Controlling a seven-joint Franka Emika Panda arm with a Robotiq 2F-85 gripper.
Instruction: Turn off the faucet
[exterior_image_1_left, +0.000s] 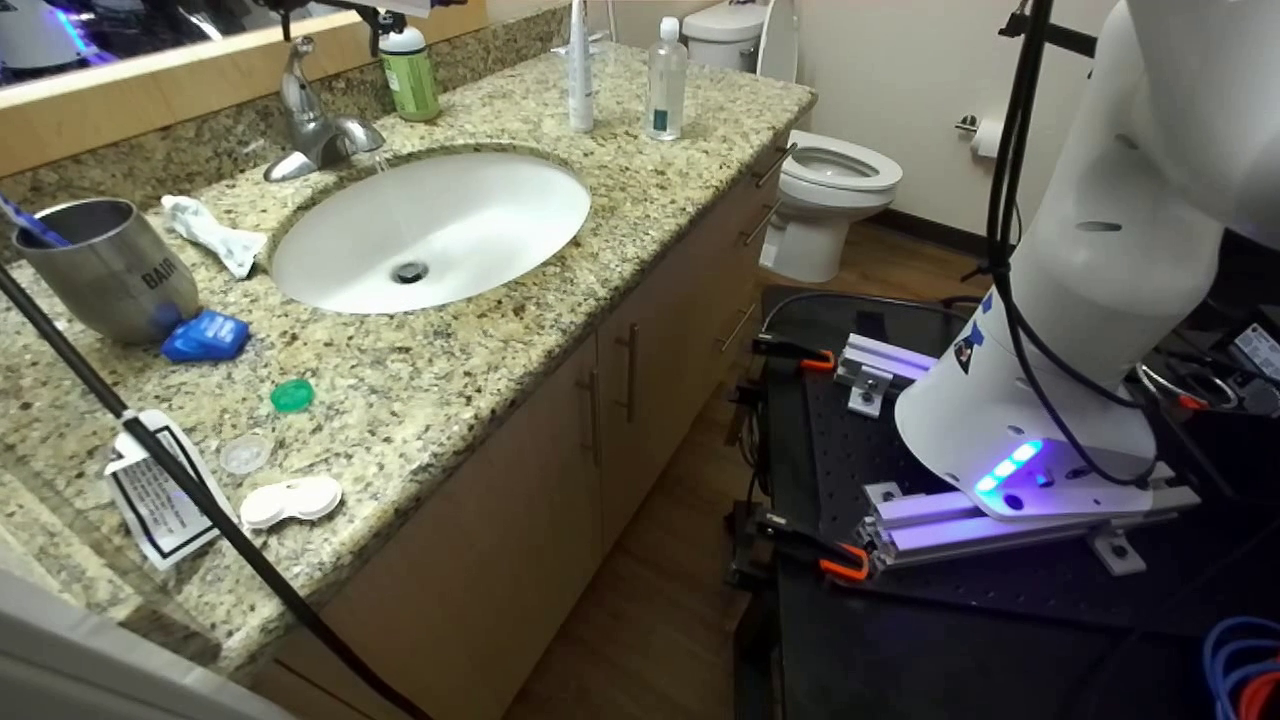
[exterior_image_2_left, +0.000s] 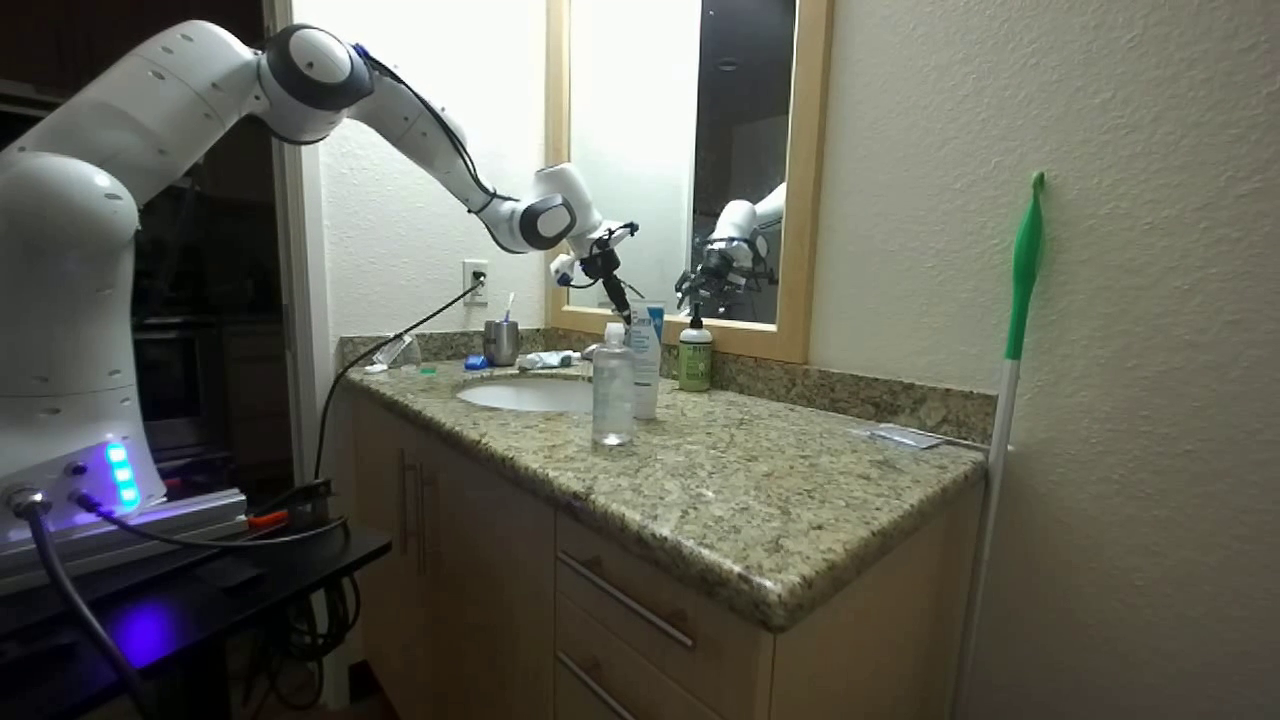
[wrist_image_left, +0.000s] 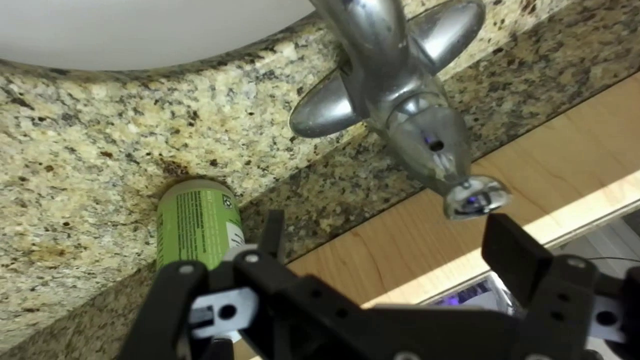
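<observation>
We find the faucet (exterior_image_1_left: 318, 135) at the back rim of the basin (exterior_image_1_left: 500, 220), on its mirror (exterior_image_2_left: 640, 150) side, with the lever (exterior_image_1_left: 297, 82) pointing up and the spout (exterior_image_1_left: 357, 133) over the basin. The arm (exterior_image_2_left: 190, 80) extends to behind the basin, where the fingers (wrist_image_left: 515, 254) hang spread apart. In the wrist view one is just beside the lever's tip, though we cannot tell if they touch, and the other partly hides the green soap bottle (exterior_image_1_left: 410, 85), which stands behind the basin. On the counter (exterior_image_1_left: 480, 365), to one side of the basin, we see a steel cup (exterior_image_1_left: 110, 275) with a toothbrush (exterior_image_1_left: 32, 224) in it, a small blue case (exterior_image_1_left: 206, 336), and a crumpled tube (exterior_image_1_left: 213, 235) near the basin. Farther from the basin on that side lie a green cap (exterior_image_1_left: 292, 395), a clear cap (exterior_image_1_left: 246, 454), a white lens case (exterior_image_1_left: 290, 501) and a printed packet (exterior_image_1_left: 155, 500). Beyond the basin's opposite side stand an upright tube (exterior_image_1_left: 580, 85) and a clear bottle (exterior_image_1_left: 667, 90).
</observation>
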